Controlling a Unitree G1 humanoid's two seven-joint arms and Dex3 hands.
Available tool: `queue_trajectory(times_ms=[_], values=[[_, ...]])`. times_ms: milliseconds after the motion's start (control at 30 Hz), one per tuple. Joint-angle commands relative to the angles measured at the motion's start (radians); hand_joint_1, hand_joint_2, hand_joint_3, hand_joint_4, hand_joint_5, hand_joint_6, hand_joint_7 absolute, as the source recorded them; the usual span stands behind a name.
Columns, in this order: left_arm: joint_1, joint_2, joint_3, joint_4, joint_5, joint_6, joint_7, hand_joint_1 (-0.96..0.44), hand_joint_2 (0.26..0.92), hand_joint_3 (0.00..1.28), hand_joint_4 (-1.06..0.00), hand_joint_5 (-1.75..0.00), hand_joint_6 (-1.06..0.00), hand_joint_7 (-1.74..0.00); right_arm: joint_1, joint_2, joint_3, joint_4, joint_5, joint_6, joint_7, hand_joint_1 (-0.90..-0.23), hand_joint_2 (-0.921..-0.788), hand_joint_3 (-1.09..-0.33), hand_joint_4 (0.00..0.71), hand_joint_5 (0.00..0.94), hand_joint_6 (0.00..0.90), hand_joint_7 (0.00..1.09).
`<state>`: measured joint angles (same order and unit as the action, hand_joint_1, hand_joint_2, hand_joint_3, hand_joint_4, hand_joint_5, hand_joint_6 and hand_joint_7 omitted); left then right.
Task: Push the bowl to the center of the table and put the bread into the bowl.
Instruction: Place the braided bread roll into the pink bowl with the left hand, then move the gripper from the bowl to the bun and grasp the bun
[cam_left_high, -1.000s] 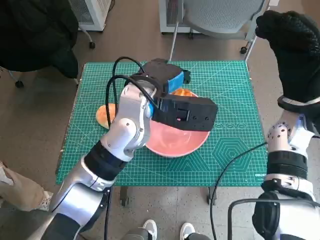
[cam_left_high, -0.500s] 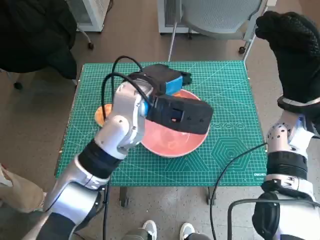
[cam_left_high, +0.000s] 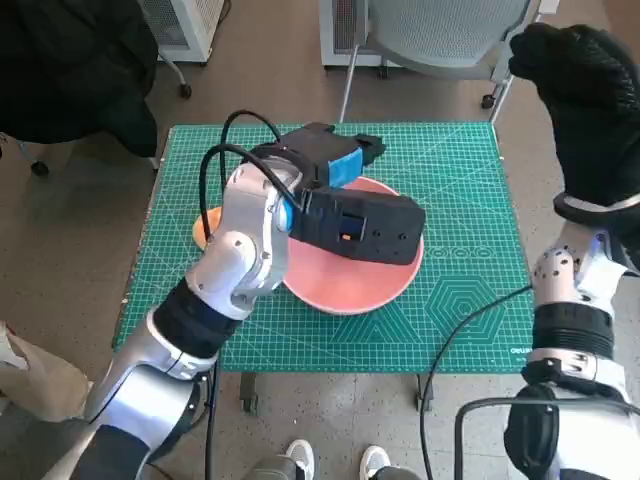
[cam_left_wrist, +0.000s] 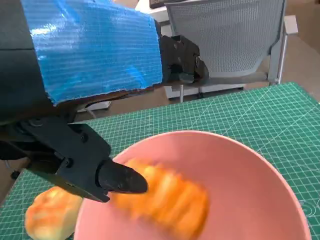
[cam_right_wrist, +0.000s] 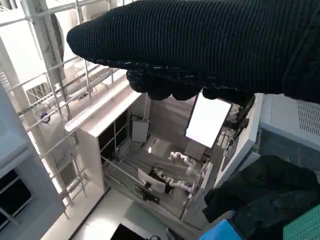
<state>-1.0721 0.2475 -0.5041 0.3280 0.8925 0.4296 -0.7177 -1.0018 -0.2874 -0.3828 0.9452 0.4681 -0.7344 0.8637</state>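
A pink bowl (cam_left_high: 350, 292) sits near the middle of the green mat (cam_left_high: 462, 180); my left forearm and its black camera box (cam_left_high: 362, 228) cover much of it. My left hand (cam_left_high: 328, 158) hovers over the bowl's far rim. In the left wrist view that hand (cam_left_wrist: 95, 50) has its fingers spread, and a golden bread (cam_left_wrist: 170, 200), blurred, lies inside the bowl (cam_left_wrist: 240, 170) just under one fingertip (cam_left_wrist: 122, 181). A second bread (cam_left_high: 203, 228) (cam_left_wrist: 47, 215) lies on the mat outside the bowl's left side. My right hand (cam_left_high: 585, 90) (cam_right_wrist: 200, 45) is raised off the table's right side, fingers curled, holding nothing.
A grey mesh chair (cam_left_high: 440, 30) stands behind the table's far edge. A dark coat hangs over a chair at the far left (cam_left_high: 70, 70). Feet show below the table's near edge (cam_left_high: 335, 462). Cables loop over my left forearm (cam_left_high: 230, 150).
My left arm has swung slightly left and farther over the bowl. The bread seen by the hand at the bowl's far rim one second ago is now hidden in the head view.
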Motion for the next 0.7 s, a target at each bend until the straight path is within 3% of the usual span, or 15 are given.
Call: queue_trajectory(times_ms=[33, 700], values=[[0.015, 0.008, 0.0, -0.026, -0.012, 0.0, 0.01, -0.52, 0.765, 0.07, 0.0, 0.0, -0.08, -0.23, 0.024, 0.007, 0.002, 0.008, -0.001, 0.011, 0.001, -0.783, -0.921, -0.751, 0.22, 0.001, 0.302, 0.0], [0.041, 0.039, 0.008, -0.122, -0.002, 0.041, -0.009, -0.42, 0.778, 0.04, 0.0, 0.0, -0.08, -0.2, 0.023, 0.01, 0.005, 0.019, -0.004, 0.007, 0.001, -0.788, -0.921, -0.751, 0.22, 0.0, 0.302, 0.0]])
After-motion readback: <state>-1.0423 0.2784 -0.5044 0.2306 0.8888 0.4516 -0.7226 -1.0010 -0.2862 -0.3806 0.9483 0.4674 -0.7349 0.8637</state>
